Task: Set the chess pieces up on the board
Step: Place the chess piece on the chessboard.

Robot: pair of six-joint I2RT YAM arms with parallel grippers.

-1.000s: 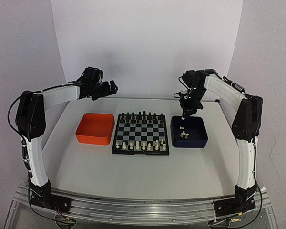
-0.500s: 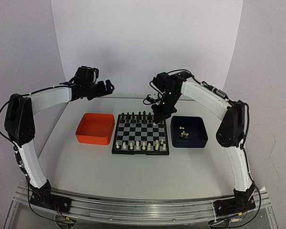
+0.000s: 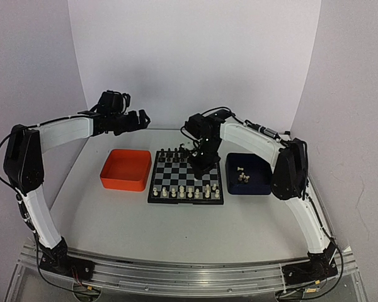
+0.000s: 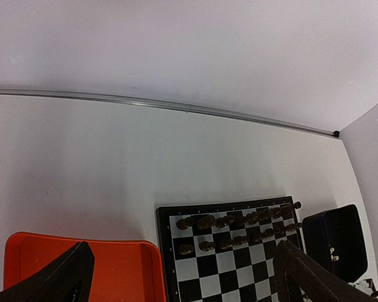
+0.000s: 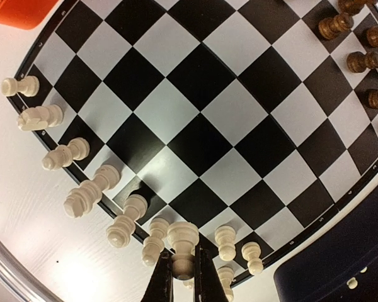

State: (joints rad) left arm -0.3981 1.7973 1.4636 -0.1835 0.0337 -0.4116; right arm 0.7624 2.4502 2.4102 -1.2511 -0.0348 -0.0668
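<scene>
Fingers (image 4: 63, 280) of the left gripper (image 3: 140, 119) stand spread wide with nothing between them, raised over the far left of the table (image 3: 176, 229). Below and nearer sits the orange tray (image 3: 125, 168), square and low-walled, just beside the left edge of the board (image 3: 186, 176).

The board is a small square with a black border and a checker of black and pale silver-grey. Dark pieces (image 3: 186, 153) fill its two far rows. Cream pieces (image 3: 186, 191) stand along its near side, most in the nearest row and a few one row in. From the right wrist they show as tiny turned figures, glossy ivory and each narrower than its square, with a knight among them (image 5: 41, 116).

The right gripper (image 5: 184, 264) hangs over the right half of the board, pinched almost closed on one cream piece (image 5: 183, 239) with a round head and a collar. Its base does not touch a square.

Just right of the board lies the blue tray (image 3: 264, 182), dark and square, with a few more cream pieces loose inside (image 3: 242, 177).

The table is matt white. A metal strip (image 4: 176, 106) runs along its far edge, and a rail (image 3: 176, 274) carries the arm bases at the near edge. A plain white wall (image 3: 195, 56) closes off the back, with a white panel on each side.
</scene>
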